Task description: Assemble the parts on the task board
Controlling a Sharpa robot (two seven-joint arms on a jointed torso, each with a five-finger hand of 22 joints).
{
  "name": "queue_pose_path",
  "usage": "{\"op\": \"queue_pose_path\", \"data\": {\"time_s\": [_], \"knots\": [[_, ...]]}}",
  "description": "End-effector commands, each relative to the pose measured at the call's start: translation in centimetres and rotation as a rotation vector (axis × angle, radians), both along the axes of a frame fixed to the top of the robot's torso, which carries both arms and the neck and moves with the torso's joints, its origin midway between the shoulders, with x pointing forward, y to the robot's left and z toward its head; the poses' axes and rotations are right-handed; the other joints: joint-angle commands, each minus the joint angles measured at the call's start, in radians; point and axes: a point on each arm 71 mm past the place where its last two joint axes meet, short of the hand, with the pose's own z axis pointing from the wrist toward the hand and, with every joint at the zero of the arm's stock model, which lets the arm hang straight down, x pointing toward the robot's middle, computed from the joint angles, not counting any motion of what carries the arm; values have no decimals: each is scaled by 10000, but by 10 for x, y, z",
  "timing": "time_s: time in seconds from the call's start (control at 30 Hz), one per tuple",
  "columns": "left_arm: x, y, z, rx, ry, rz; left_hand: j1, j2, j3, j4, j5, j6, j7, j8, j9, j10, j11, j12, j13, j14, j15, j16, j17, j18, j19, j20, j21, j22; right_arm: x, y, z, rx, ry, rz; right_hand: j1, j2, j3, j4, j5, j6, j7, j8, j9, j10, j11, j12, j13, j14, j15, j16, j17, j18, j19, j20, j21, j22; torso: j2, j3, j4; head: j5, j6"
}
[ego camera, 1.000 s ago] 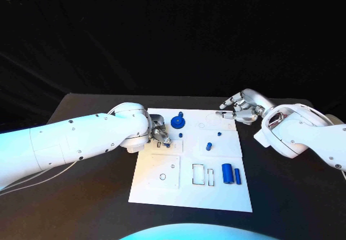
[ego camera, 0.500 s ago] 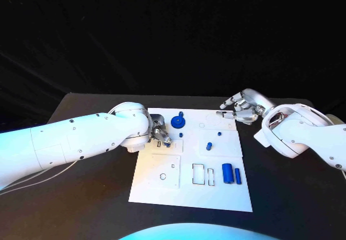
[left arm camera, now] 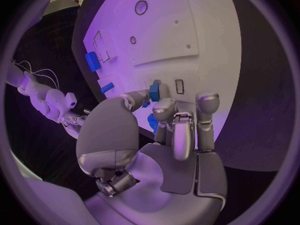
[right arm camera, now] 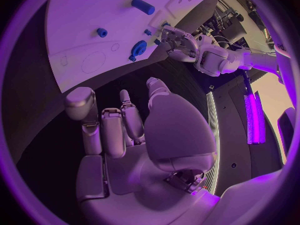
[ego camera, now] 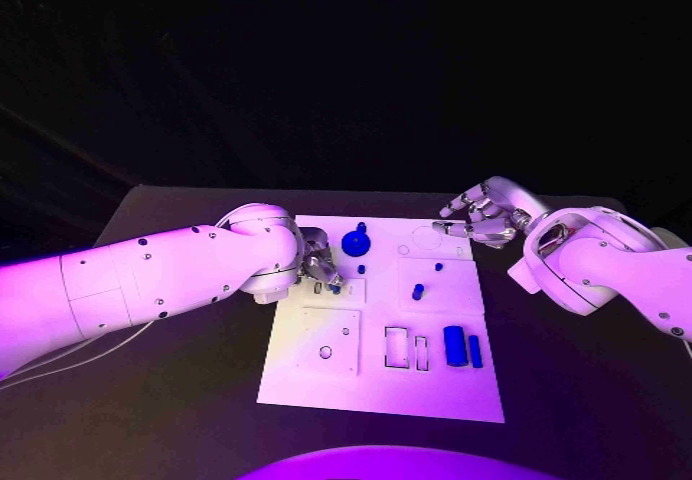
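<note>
At a black table (ego camera: pixel 173 400), the robot's left hand (ego camera: pixel 319 266) hovers low over the left part of the white task board (ego camera: pixel 382 390), while its right hand (ego camera: pixel 483 222) hangs at the board's far right corner, fingers spread and holding nothing. The left wrist view reveals what the head view cannot resolve: a small blue part (left arm camera: pixel 154 90) pinched between the fingertips (left arm camera: pixel 164 106) of the left hand, directly over a narrow rectangular slot outline (left arm camera: pixel 180 86) on the board. From the right wrist view, the open fingers (right arm camera: pixel 112 127) sit above bare table just off the board's edge, apart from every piece. On the board lie a blue gear (ego camera: pixel 355 241) near the far edge, a small blue peg (ego camera: pixel 418 292) at the centre, and a thick blue cylinder (ego camera: pixel 454 345) beside a thinner blue bar (ego camera: pixel 475 350) toward the right, next to two empty rectangular recesses (ego camera: pixel 397 345).
</note>
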Motion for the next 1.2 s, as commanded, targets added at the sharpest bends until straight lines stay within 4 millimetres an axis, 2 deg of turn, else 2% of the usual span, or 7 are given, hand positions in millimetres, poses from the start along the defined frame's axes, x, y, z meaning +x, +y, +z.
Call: {"op": "queue_pose_path", "data": {"time_s": [0.03,0.83,1.2], "knots": [[-1,0,-1,305,119,46,-73,-31,-53,10,1,39,7,53,-7,40,-21,58,9,1003,-72,32,2461,-79,79,-25,-20,19,0,1,-1,-41,48,83,-48,41,-70,7,32,51,-24,32,11,-46,-20,-38,205,403,-37,-62,-7,202,-66,5,-36,-9,-1,-3,2,-8,-12],[0,2,-1,458,85,2,-79,-41,-543,311,13,95,1,68,-211,44,-25,120,25,1017,-77,60,2512,-85,111,-28,-16,48,-1,0,-1,-40,52,66,-74,58,-97,10,36,57,-27,39,15,-20,-23,-11,230,413,-40,-50,22,195,-43,2,-15,13,-1,-2,-1,-6,-39],[0,2,-1,502,56,-18,80,67,-1633,791,26,172,-2,163,-575,63,-24,221,47,1028,-75,82,2550,-95,157,-29,-12,92,-1,-1,-1,-40,50,56,-74,58,-97,10,36,57,-27,39,15,-20,-23,-11,230,413,-40,-50,22,195,-43,2,-15,13,1,-1,-2,-10,-48]]}}
